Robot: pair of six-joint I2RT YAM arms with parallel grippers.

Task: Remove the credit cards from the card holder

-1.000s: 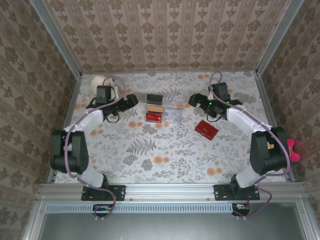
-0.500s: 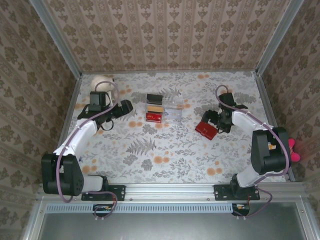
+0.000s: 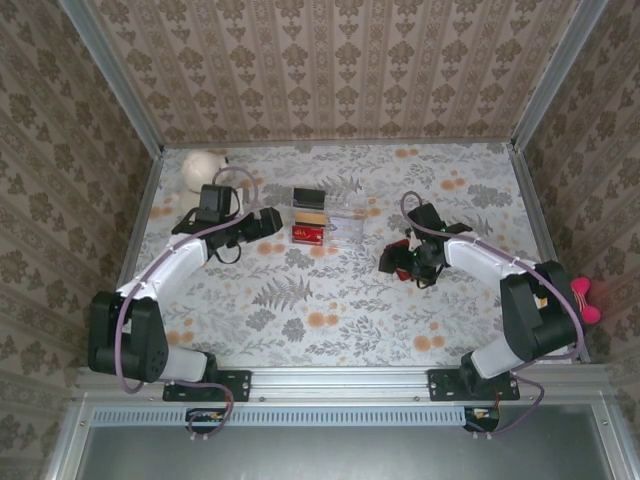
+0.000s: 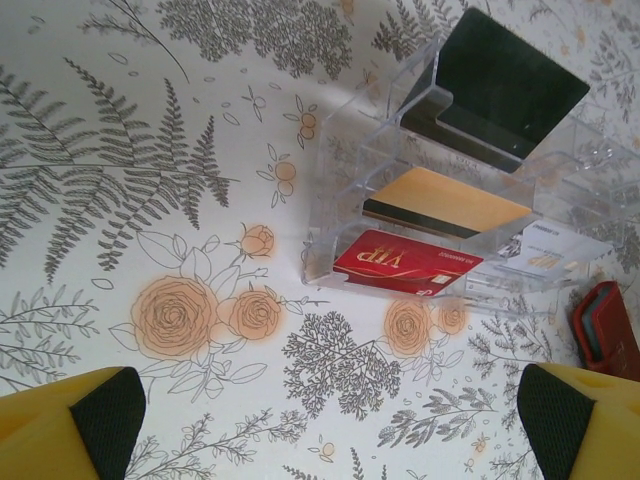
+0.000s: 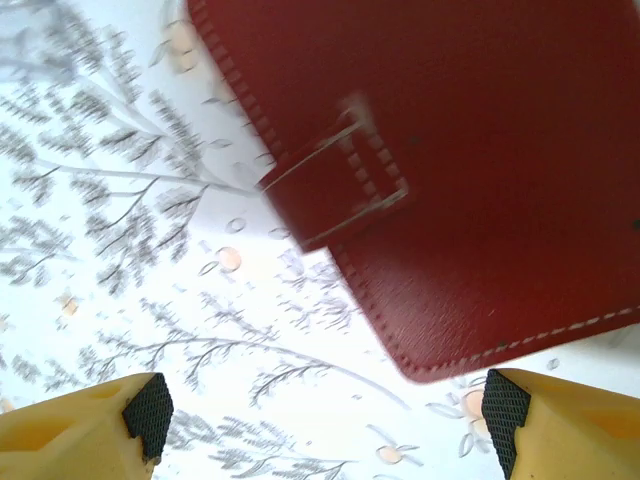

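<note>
Jaws spread wide and empty, your left gripper hangs over the table just left of the clear tray, where a red card reads "VIP". Toward the table's right edge, your right gripper, also spread and holding nothing, hovers over the closed red card holder.

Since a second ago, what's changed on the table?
The right claw swung from beside the clear tray down over the red card holder, jaws open, not gripping. The left claw backed off, then returned near the tray, open. The tray stayed put.
</note>
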